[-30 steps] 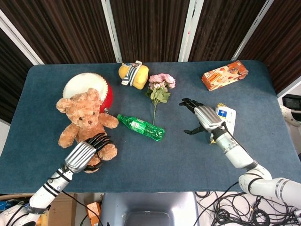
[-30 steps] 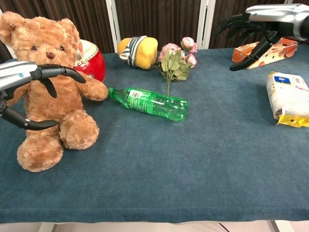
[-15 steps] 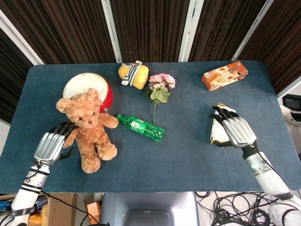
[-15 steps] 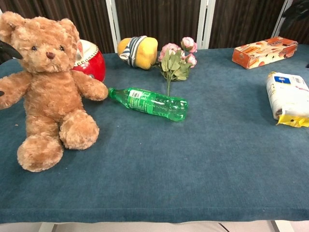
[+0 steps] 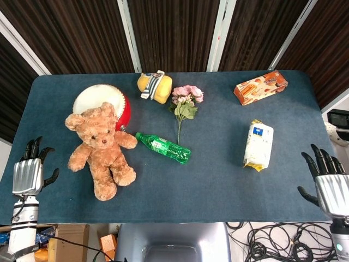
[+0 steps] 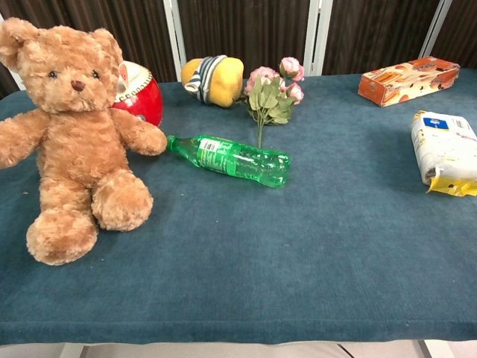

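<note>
My left hand hovers at the table's front left corner, fingers spread, holding nothing; the brown teddy bear sits a short way to its right. My right hand is at the front right edge, fingers apart and empty, nearest the white snack bag. Neither hand shows in the chest view. There the teddy bear sits upright at the left, and a green plastic bottle lies on its side in the middle.
A red and white drum stands behind the bear. A yellow plush toy and pink flowers lie at the back, an orange box at the back right. The blue table has dark panels behind it.
Both hands have drawn back from the middle to the table's front corners. The left hand moved away from the teddy bear, which stays seated; the right hand left the snack bag.
</note>
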Tool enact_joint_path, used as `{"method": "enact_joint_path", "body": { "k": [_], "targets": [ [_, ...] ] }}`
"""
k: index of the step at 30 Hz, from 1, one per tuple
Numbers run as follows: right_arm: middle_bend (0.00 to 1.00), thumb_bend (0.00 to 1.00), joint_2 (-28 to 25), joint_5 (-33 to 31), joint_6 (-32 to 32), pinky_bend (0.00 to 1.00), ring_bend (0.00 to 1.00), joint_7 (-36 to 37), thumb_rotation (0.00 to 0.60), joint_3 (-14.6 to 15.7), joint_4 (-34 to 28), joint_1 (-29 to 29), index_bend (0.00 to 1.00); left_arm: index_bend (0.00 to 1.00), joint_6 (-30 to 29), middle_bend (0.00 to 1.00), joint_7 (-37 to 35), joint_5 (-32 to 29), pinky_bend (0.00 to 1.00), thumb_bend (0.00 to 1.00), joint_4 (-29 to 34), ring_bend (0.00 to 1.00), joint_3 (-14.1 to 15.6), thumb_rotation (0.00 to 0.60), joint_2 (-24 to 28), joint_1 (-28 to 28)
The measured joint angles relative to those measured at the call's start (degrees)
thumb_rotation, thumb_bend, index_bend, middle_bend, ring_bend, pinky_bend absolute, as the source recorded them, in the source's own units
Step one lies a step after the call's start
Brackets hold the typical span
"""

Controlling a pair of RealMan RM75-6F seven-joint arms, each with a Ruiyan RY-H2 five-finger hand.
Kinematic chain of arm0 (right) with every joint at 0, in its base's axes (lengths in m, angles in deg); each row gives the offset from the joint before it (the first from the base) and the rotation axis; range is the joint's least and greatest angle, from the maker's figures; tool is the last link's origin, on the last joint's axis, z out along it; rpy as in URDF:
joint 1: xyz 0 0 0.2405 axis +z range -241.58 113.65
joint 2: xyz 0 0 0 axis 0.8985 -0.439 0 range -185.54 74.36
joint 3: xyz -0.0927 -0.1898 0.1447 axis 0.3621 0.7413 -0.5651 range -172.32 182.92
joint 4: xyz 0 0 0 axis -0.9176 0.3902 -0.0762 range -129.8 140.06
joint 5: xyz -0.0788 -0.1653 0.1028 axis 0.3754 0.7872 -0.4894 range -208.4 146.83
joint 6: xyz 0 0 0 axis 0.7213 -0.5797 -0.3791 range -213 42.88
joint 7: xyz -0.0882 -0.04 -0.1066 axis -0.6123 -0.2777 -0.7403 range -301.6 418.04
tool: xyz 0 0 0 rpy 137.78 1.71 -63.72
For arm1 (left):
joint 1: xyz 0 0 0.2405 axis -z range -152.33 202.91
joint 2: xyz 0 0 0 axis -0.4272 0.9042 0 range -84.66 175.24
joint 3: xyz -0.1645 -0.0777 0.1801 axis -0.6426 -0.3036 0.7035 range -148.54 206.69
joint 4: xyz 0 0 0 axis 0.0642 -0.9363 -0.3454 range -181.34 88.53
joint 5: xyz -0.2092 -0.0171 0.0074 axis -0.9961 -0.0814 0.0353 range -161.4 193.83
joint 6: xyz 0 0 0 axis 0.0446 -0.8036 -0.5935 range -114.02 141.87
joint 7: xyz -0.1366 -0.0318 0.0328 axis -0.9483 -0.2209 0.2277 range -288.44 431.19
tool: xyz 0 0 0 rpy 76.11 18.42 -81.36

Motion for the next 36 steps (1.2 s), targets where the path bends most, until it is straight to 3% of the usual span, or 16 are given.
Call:
{"method": "enact_joint_path", "body": {
  "k": [18, 29, 36],
  "targets": [
    [0.04, 0.06, 1.15, 0.85, 4.58, 0.21, 0.07, 7.45, 0.600, 0.20, 3.46, -1.20, 0.21, 0.37, -0.17, 0.00, -3.72, -6.05, 0.38, 0.27, -2.72, 0.01, -3.72, 0.600, -5.38, -1.33],
    [0.03, 0.06, 1.44, 3.44, 4.56, 0.21, 0.07, 9.28, 0.600, -0.07, 4.57, -2.15, 0.22, 0.37, 5.28, 0.00, -9.84, -11.59, 0.40, 0.27, -4.61, 0.02, -6.45, 0.600, -7.32, -1.21],
    [0.03, 0.06, 1.37, 3.73, 5.60, 0.21, 0.07, 9.37, 0.600, -0.24, 4.62, -2.36, 0.22, 0.37, 11.75, 0.00, -15.49, -13.41, 0.40, 0.27, -2.23, 0.03, -7.17, 0.600, -4.52, -1.39]
  ]
}}
